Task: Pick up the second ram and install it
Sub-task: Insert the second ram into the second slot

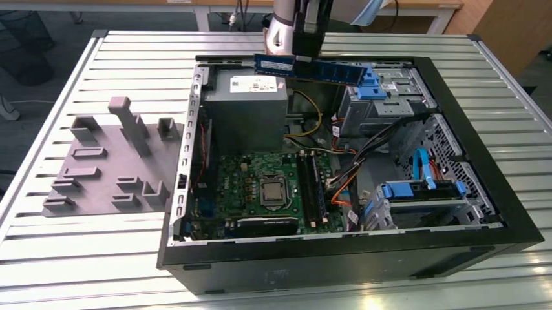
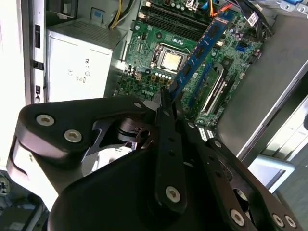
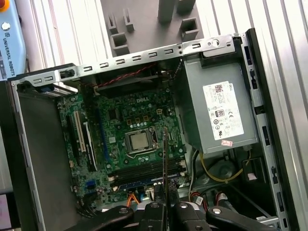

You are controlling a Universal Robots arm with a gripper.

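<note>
aloft in exterior view, the gripper [image 1: 303,58] clamps the second ram [image 1: 337,72]

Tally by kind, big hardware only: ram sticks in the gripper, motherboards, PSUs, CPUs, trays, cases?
ram stick in the gripper: 1
motherboard: 1
power supply: 1
CPU: 1
grey tray: 1
case: 1
Total: 6

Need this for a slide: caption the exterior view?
The gripper holds the second ram aloft over the open computer case, green motherboard below.
</note>
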